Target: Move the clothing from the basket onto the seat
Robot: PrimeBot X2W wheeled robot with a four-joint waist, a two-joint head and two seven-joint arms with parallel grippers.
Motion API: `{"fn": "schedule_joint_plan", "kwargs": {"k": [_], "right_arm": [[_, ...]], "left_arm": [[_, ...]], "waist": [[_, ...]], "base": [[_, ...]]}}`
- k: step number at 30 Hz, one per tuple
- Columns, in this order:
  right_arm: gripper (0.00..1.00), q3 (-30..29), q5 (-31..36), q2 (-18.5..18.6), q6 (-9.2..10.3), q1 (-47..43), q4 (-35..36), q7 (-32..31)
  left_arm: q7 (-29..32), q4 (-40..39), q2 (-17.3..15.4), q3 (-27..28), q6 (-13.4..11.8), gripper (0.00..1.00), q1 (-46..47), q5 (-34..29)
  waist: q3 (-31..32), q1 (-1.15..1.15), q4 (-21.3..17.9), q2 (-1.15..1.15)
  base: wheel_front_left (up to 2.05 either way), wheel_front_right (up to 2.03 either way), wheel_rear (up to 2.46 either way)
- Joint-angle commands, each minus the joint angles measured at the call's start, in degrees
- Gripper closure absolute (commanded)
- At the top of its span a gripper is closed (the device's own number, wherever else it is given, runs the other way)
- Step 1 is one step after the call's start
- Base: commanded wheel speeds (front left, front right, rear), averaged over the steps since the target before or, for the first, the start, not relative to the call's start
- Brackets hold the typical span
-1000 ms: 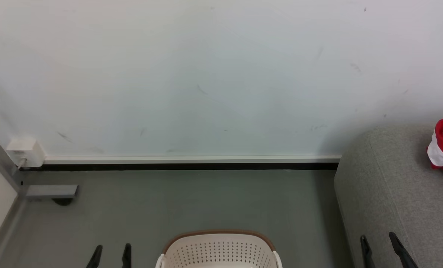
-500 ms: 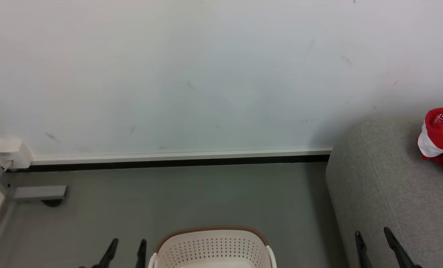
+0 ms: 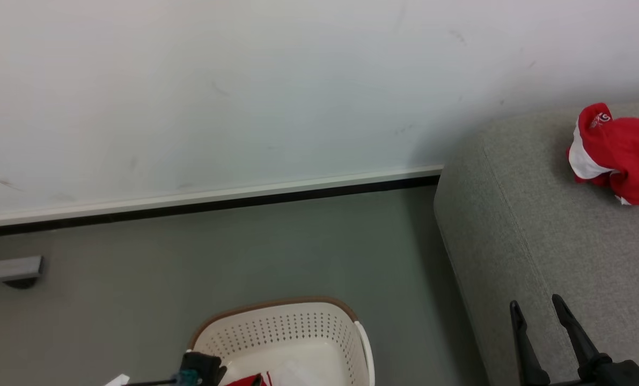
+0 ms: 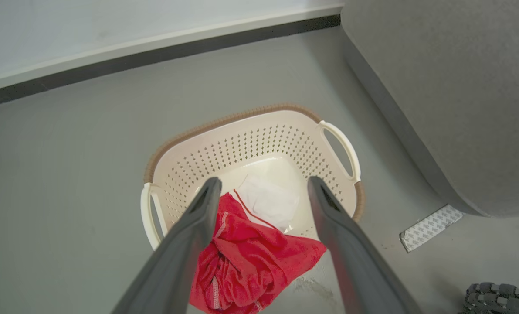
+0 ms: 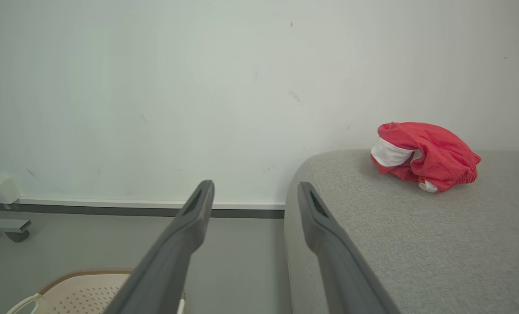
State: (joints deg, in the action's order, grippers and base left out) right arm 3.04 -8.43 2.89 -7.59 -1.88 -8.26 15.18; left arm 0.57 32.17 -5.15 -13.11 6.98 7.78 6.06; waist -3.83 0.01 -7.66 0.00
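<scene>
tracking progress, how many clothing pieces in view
3: a red bundle on the seat, a red garment and a white mesh piece in the basket; more may hide beneath.

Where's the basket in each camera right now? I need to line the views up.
Head view: basket at the bottom edge, left of centre, cut off below.
Left wrist view: basket mid-frame, red clothing inside.
Right wrist view: basket in the bottom left corner, cut off by the edge.
Shared landmark: the grey sofa, to the basket's right in every view.
</scene>
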Motion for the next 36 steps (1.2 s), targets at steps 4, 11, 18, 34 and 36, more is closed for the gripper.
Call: {"fn": "schedule_joint_plan", "kwargs": {"k": [4,11,18,34,36], "right_arm": [[0.0,-0.14,-0.02,0.0,0.18,2.75,0.93,-0.05],[0.0,-0.09,-0.92,0.0,0.18,5.76,2.02,-0.05],[0.0,0.08,-2.11,-0.01,0.18,8.41,2.88,-0.04],[0.0,1.23,-5.2,-0.01,0.19,12.87,4.34,-0.05],[0.0,1.19,-5.71,-0.01,0.19,13.13,4.31,-0.04]], "left_arm": [[4.6,7.17,0.14,-2.0,0.17,0.0,5.42,-0.08],[9.7,17.75,0.44,-3.33,-1.64,0.0,12.44,-1.33],[13.34,25.72,-0.56,-4.42,-2.36,0.0,17.95,-2.04],[17.7,34.12,-2.58,-6.95,-4.04,0.0,28.36,-4.08],[18.54,35.17,-2.89,-7.29,-4.45,0.0,29.35,-4.29]], "waist": [[-6.7,-0.01,-3.09,0.0],[-13.05,-0.01,-4.53,0.0],[-17.83,-0.01,-4.99,0.0],[-26.95,-0.01,-6.72,0.0],[-27.83,-0.01,-6.98,0.0]], "base": [[0.0,0.0,0.0],[0.0,0.0,0.0],[0.0,0.0,0.0],[0.0,0.0,0.0],[0.0,0.0,0.0]]}}
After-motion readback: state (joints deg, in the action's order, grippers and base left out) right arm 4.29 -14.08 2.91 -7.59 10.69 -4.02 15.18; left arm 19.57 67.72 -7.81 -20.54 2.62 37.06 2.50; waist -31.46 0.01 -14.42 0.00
